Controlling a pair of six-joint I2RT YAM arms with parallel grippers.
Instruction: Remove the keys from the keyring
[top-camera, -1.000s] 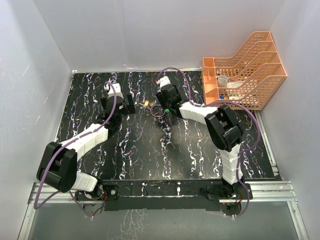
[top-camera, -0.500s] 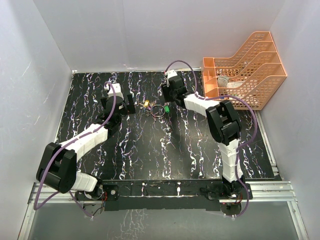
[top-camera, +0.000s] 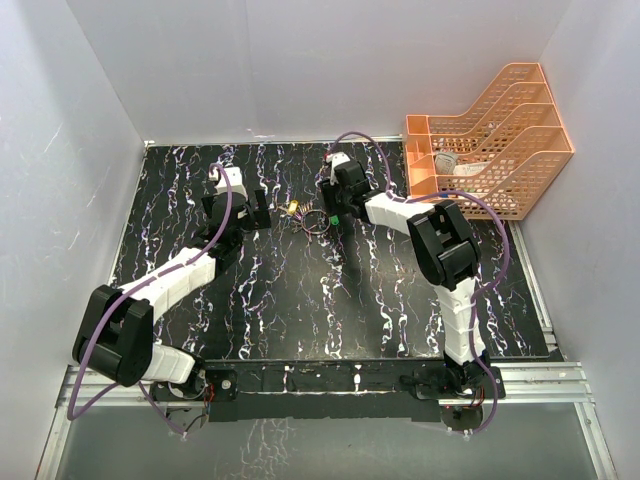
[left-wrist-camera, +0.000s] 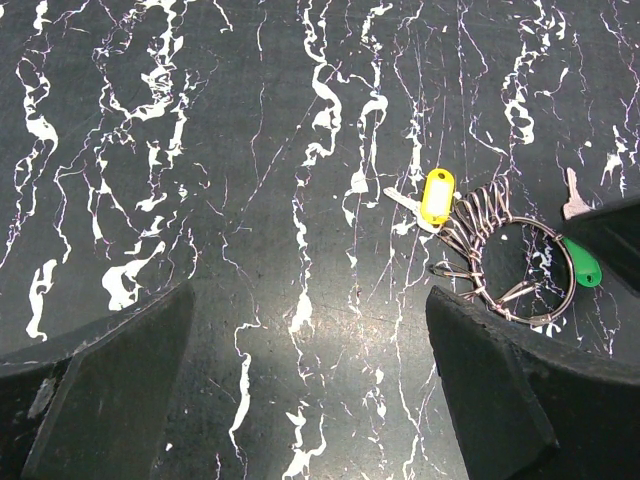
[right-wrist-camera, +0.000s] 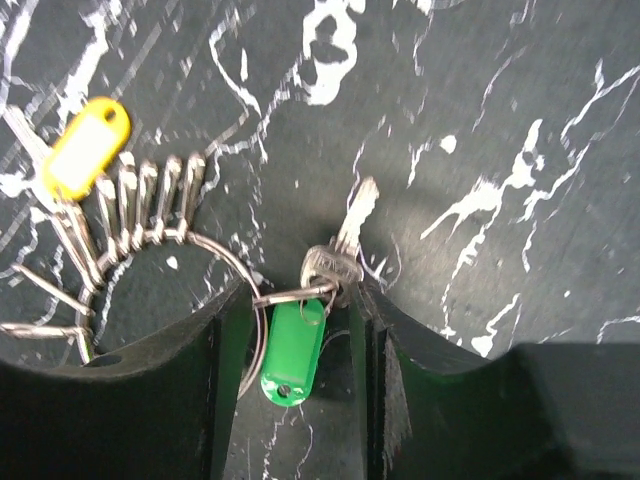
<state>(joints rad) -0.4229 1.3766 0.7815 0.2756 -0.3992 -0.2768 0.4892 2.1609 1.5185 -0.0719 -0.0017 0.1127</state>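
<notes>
The thin silvery keyring lies flat on the black marbled table, also seen in the top view and the left wrist view. On it hang a yellow-headed key, several dull brass-brown keys, a silver key and a green-headed key. My right gripper stands low over the ring, jaws narrow, straddling the green key with a small gap on each side. My left gripper is wide open and empty, left of the ring.
An orange mesh file rack stands at the back right, on the table. White walls close in the table on the left, back and right. The right arm's black finger shows at the right edge of the left wrist view.
My right gripper drew back from the ring, then came back down over the green key, which still shows in the top view. The left arm has not moved.
</notes>
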